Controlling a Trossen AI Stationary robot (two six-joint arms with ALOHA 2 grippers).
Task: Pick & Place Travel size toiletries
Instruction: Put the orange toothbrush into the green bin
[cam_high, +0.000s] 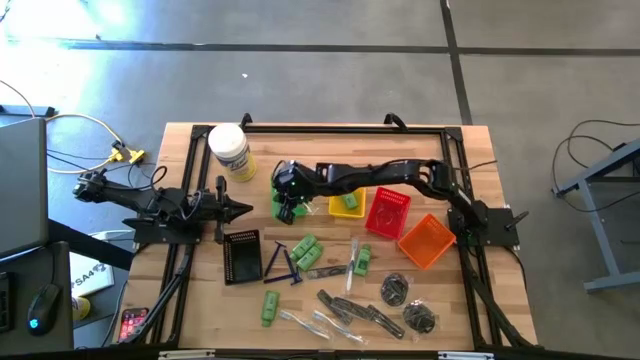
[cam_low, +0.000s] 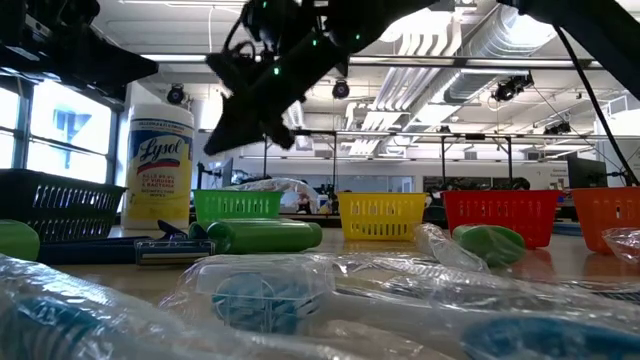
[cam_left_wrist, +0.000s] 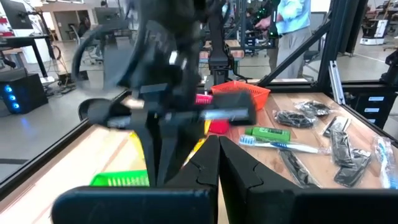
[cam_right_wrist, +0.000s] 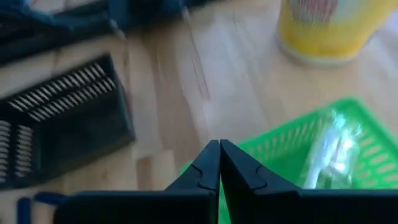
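My right gripper (cam_high: 287, 192) is shut and empty above the green mesh basket (cam_right_wrist: 298, 155), and it also shows in the right wrist view (cam_right_wrist: 219, 155). A clear slim packet (cam_right_wrist: 333, 149) lies inside that basket. My left gripper (cam_high: 243, 210) is shut and empty at the table's left, and it also shows in the left wrist view (cam_left_wrist: 217, 155). Loose on the table's near half lie green tubes (cam_high: 305, 250), dark blue razors (cam_high: 281, 263), clear packets (cam_high: 352, 262), dark grey pieces (cam_high: 352, 310) and round dark pouches (cam_high: 395, 290). A green item (cam_high: 350, 201) lies in the yellow basket.
A white jar with a yellow label (cam_high: 229, 151) stands at the far left. A black basket (cam_high: 243, 255) sits near my left gripper. Yellow (cam_high: 334, 206), red (cam_high: 388, 212) and orange (cam_high: 427, 241) baskets line up toward the right. A black frame rims the table.
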